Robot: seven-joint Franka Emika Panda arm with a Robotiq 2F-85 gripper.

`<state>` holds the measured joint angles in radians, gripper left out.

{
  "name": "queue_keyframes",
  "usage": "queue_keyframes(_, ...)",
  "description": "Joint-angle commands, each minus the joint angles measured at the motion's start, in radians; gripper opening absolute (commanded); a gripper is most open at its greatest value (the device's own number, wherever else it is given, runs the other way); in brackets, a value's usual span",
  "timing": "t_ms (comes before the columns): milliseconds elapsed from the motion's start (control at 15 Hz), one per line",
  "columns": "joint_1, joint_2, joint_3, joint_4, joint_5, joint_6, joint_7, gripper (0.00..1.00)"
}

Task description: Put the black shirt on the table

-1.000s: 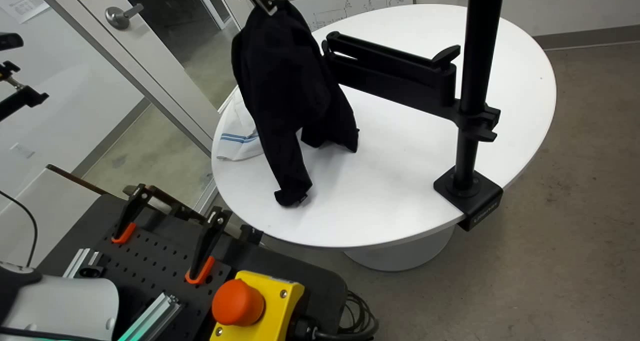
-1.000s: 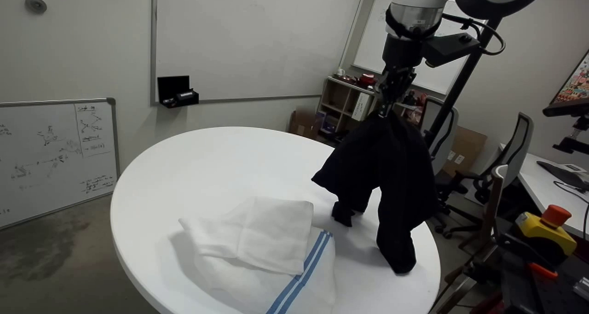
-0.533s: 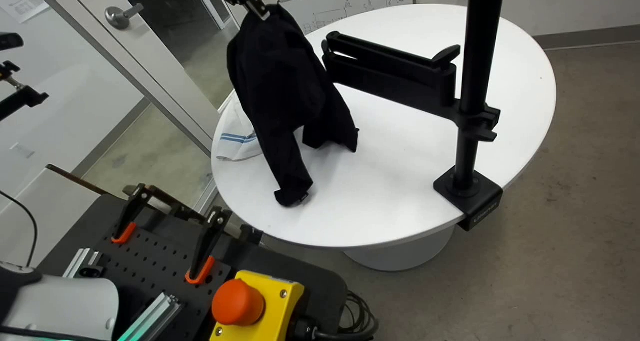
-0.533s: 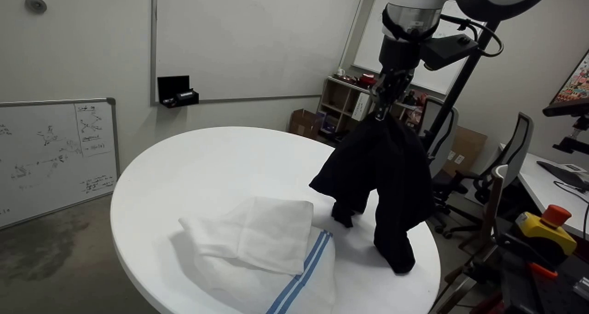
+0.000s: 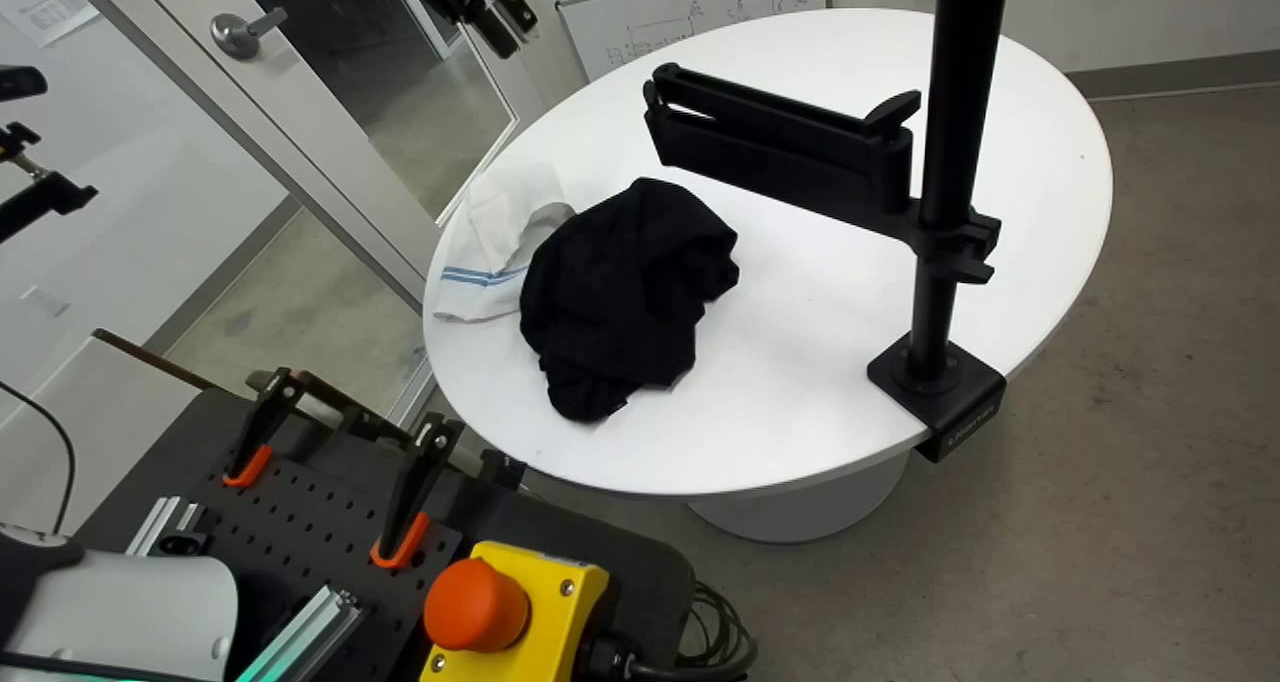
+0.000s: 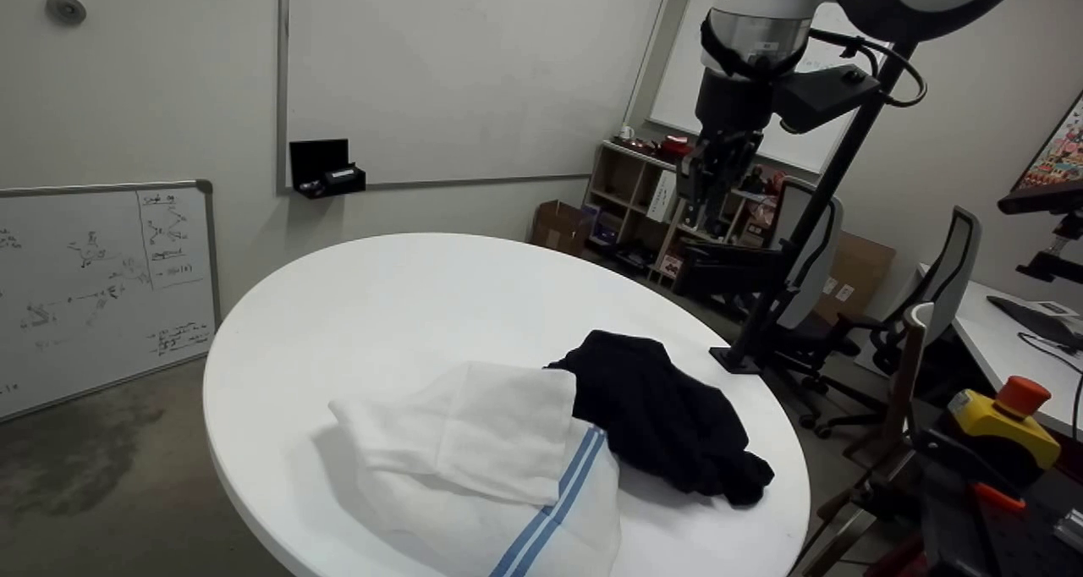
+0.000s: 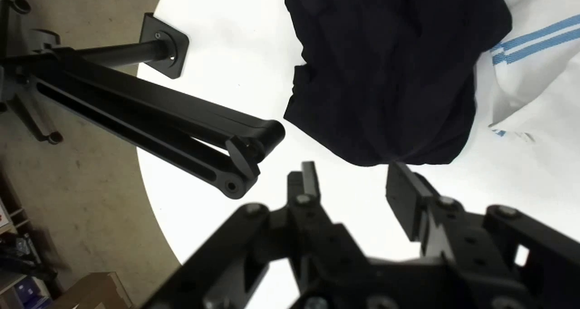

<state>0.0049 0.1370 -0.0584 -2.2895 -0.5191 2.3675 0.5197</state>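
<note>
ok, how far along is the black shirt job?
Looks done: the black shirt lies crumpled on the white table. In hand: nothing; the gripper is open in the wrist view, clear of the black shirt. Left: probably only backing away.

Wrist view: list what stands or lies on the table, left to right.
Stand → shirt → cloth.
</note>
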Motion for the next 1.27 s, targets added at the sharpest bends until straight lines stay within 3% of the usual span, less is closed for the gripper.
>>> queue_keyframes(0, 0.012, 0.000, -0.008, 0.007, 0.001, -0.016, 0.013, 0.77)
queue_keyframes(200, 0.010, -0.001, -0.008, 0.014, 0.015, -0.021, 0.006, 0.98)
queue_keyframes(267, 0.009, -0.001, -0.008, 0.016, 0.021, -0.023, 0.003, 1.00)
queue_keyframes(800, 0.001, -0.030, 0.000, 0.067, 0.157, -0.130, -0.068, 1.00)
queue_keyframes(867, 0.003, -0.010, -0.006, 0.048, 0.119, -0.079, -0.029, 1.00)
queue_keyframes(1200, 0.000, -0.023, -0.004, 0.063, 0.136, -0.112, -0.040, 1.00)
